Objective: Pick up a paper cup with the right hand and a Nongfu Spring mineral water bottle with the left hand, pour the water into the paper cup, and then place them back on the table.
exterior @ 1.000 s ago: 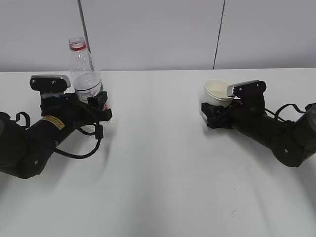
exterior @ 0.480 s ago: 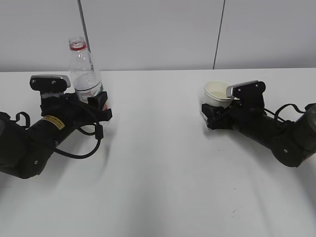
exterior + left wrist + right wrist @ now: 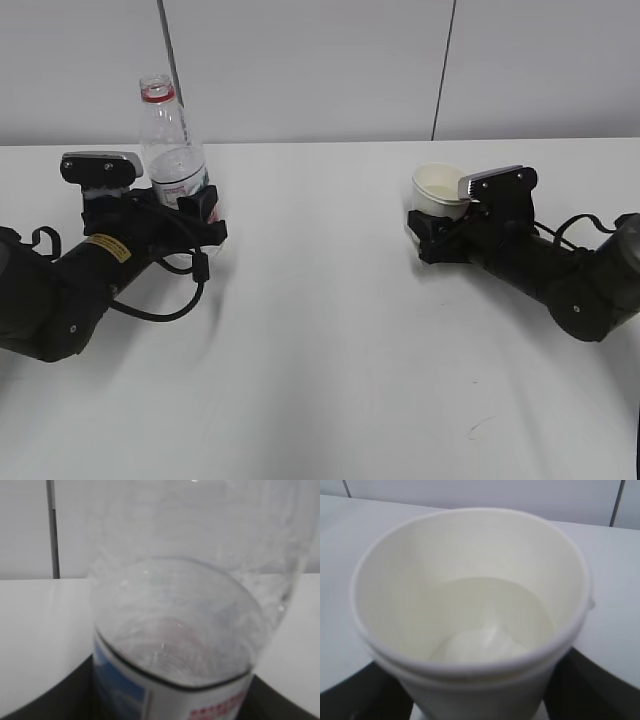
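The Nongfu Spring mineral water bottle [image 3: 172, 150] stands upright at the left of the table [image 3: 320, 350], uncapped, with its red neck ring on top. My left hand [image 3: 190, 215] is shut round its labelled lower part. In the left wrist view the bottle [image 3: 175, 630] fills the frame between the dark jaws of the left hand [image 3: 172, 700]. The paper cup [image 3: 440, 190] is upright at the right, with my right hand [image 3: 425, 228] shut round its lower wall. In the right wrist view the cup [image 3: 470, 555] holds water [image 3: 490, 610] between the jaws of the right hand [image 3: 475, 705].
A grey wall with two dark vertical seams [image 3: 445, 60] runs behind the table's far edge. Both arms lie low over the tabletop, the left arm [image 3: 60, 290] at the left edge, the right arm [image 3: 570, 280] at the right edge.
The right arm and the cup have stayed in place. The left arm and bottle have not moved.
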